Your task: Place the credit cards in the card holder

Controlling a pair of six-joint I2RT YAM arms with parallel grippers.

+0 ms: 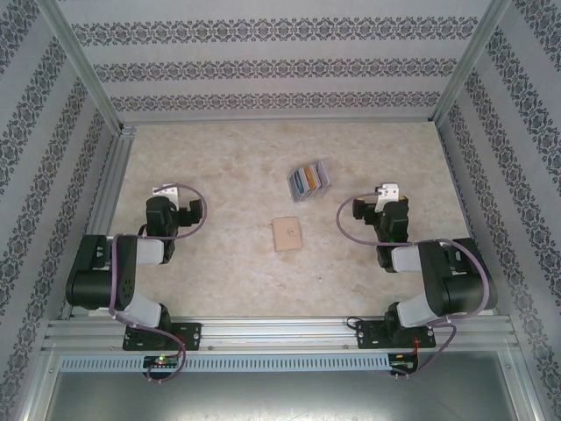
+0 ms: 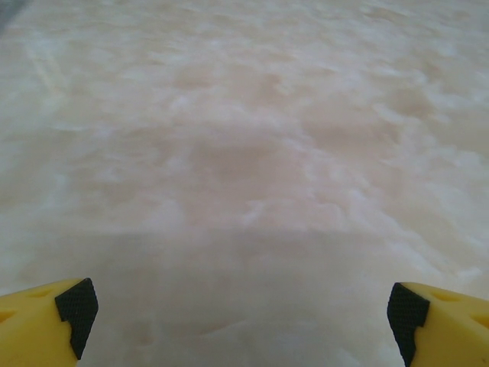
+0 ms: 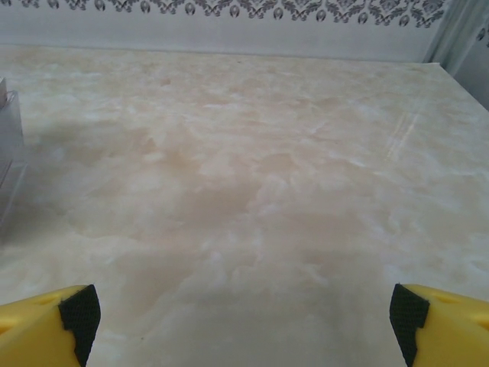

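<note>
Both arms reach out over the table. The left gripper (image 2: 243,321) has its yellow fingers spread wide with nothing between them but the bare marble-look table (image 2: 244,153). Same deal for the right gripper (image 3: 243,317): wide apart and empty. The tan card holder (image 1: 287,234) lies flat mid-table, roughly between the two arms and touching neither. The credit cards (image 1: 308,180) sit in a clear tray (image 3: 8,130) just beyond it, a bit nearer the right gripper but well apart from it.
</note>
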